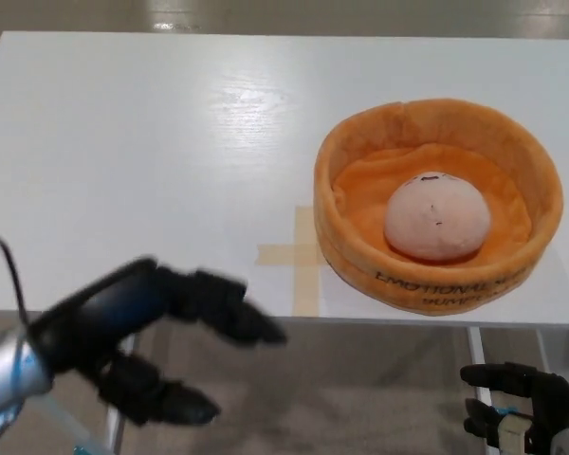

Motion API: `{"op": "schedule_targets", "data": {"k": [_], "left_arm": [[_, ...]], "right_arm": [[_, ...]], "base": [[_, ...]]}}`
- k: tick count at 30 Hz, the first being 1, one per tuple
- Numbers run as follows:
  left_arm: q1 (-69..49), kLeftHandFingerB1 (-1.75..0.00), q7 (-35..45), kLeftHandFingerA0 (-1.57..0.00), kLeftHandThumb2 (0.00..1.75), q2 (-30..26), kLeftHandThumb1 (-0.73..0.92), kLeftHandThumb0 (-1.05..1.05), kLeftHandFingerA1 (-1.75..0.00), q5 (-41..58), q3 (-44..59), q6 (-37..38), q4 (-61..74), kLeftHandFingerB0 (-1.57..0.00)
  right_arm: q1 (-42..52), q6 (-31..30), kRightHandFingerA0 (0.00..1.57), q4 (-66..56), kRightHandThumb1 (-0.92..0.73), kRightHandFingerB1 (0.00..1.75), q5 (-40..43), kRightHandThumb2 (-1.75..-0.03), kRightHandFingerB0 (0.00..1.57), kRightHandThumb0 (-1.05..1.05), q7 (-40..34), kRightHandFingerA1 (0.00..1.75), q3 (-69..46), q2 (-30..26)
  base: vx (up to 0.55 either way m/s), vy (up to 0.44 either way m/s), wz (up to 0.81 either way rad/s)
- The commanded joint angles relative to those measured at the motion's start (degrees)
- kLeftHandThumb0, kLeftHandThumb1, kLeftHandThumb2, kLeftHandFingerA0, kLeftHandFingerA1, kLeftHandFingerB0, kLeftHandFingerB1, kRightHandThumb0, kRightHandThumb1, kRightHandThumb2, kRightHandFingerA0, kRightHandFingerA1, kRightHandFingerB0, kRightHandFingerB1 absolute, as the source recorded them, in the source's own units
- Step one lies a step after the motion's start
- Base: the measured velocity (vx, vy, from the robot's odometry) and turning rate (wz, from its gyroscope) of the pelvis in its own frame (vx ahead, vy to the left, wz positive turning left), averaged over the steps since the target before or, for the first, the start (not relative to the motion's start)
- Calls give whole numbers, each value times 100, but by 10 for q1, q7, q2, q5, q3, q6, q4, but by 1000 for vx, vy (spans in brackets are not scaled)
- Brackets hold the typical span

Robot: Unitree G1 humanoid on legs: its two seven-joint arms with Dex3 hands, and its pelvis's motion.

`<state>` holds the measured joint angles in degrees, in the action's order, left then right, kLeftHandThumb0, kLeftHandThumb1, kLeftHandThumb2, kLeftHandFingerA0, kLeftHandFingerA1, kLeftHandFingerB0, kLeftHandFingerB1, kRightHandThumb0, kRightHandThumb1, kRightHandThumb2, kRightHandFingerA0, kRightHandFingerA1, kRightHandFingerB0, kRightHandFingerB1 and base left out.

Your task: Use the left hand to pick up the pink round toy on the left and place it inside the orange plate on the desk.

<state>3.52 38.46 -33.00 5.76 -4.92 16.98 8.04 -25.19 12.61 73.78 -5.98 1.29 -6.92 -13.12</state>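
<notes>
Fingers of the left hand (142, 341) spread empty off the table (152, 142); pink round toy (439, 215) sits inside the orange plate (360, 261), so placement looks done.

A white desk (152, 142) fills most of the frame, seen from above, its near edge running across the lower third. On it, at the right of the frame, sits a soft orange plate (351, 256) with a raised rim and dark lettering on its front wall. Just left of the plate, near the desk's front edge, a tan tape cross (299, 256) is stuck flat to the surface.
</notes>
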Motion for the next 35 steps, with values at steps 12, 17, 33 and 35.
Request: {"op": "schedule_targets", "data": {"k": [12, 17, 33, 35], "left_arm": [[-47, -49, -84, -101, 63, 103, 77, -66, -65, -42, 2, 77, -403, -76], [-2, -52, -186, -91, 61, 116, 70, -60, -70, -107, -13, 91, -504, -83], [146, -38, -437, -36, 62, 119, 60, -62, -40, -201, -82, -15, -716, -47], [153, -42, -411, -16, 83, 115, 56, -66, -43, -198, -89, -31, -726, -26]], "right_arm": [[15, -5, 80, 8, -61, 51, 2, -57, 69, -21, -3, 57, 1, -10], [18, -1, 78, 8, -62, 51, 2, -58, 69, -21, -1, 56, 1, -7], [23, 2, 79, 7, -62, 51, -1, -58, 69, -21, -8, 55, 4, -6], [22, 3, 81, 8, -61, 51, -2, -57, 70, -22, -9, 56, 4, -6]], "base": [[0, 0, 0], [0, 0, 0], [0, 0, 0], [0, 0, 0]]}}
